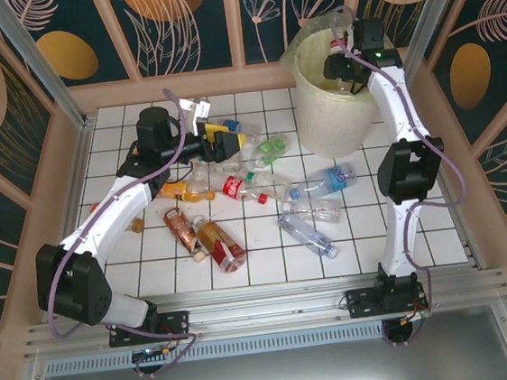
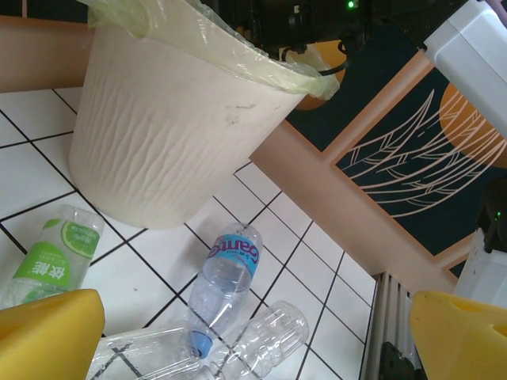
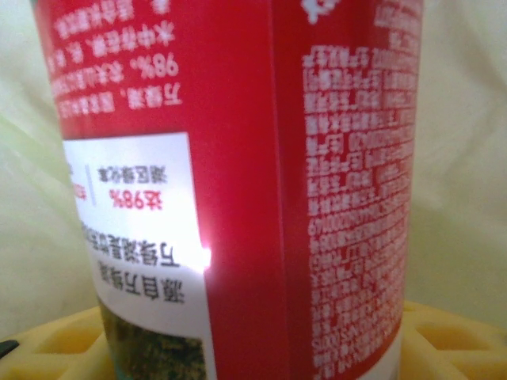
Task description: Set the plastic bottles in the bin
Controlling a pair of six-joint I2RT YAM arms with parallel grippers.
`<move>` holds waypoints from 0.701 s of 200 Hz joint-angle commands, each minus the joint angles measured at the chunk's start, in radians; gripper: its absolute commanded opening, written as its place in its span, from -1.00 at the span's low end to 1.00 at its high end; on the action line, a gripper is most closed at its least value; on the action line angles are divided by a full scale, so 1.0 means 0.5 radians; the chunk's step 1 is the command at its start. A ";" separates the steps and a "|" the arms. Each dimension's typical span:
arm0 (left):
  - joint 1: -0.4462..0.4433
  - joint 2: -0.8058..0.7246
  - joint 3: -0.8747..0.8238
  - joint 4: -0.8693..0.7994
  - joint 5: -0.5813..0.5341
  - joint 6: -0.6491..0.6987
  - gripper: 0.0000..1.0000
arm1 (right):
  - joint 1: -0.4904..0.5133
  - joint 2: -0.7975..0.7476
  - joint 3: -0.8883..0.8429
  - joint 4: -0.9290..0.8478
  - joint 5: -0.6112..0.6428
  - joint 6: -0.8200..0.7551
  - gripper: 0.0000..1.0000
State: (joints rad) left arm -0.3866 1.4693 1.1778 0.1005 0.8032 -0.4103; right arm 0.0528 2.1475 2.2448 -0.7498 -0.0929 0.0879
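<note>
right claw (image 1: 343,57) clenched on a red-labelled bottle (image 3: 238,190) above the bin (image 1: 319,124), left claw (image 1: 219,142) gaping over loose bottles (image 1: 312,186) on the bench (image 1: 421,227); risk: release near the rim clips the liner bag (image 2: 238,49), bottle bounces out

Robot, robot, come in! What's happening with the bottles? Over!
Left gripper open, over loose bottles. Right gripper shut on red-labelled bottle, above bin. Nothing blocking.
</note>
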 commanded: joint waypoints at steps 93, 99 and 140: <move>-0.021 0.019 0.026 -0.005 0.009 0.046 0.97 | -0.051 0.183 0.118 -0.079 -0.114 0.079 0.28; -0.021 0.019 0.025 -0.006 0.008 0.045 0.97 | -0.055 0.194 0.126 -0.085 -0.120 0.083 0.28; -0.026 0.019 0.028 -0.014 0.000 0.055 0.97 | -0.057 0.250 0.161 -0.105 -0.148 0.088 0.29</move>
State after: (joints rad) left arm -0.3912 1.4700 1.1778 0.1001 0.8032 -0.4080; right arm 0.0338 2.2482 2.2890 -0.7841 -0.1455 0.1135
